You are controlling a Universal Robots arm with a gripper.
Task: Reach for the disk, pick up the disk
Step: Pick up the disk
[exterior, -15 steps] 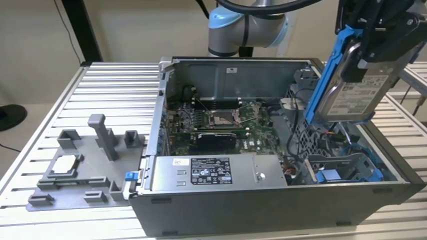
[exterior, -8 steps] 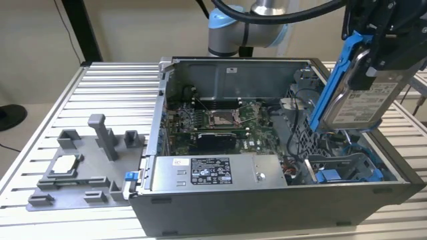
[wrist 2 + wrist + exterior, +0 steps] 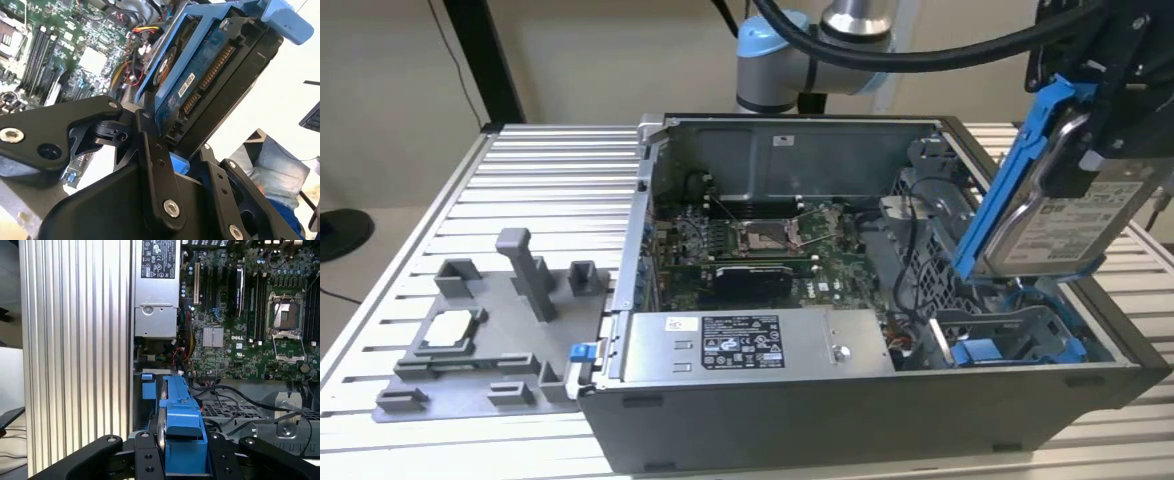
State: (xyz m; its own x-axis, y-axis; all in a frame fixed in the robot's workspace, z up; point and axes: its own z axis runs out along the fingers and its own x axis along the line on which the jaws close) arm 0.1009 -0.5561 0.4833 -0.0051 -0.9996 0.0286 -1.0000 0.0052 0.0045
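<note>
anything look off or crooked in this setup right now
Only the disk stands out: it is out of its bay, tilted steeply on edge above the open computer case, clamped in the gripper with its blue bracket attached. That fits a pick-up. Nothing looks spilled or damaged.

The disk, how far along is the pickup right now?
Reaching looks done: the pincer is shut on the disk. The lift is in hand: in the exterior view the disk hangs tilted above the open computer case, over its blue drive bay. No step of the pickup looks left.
</note>
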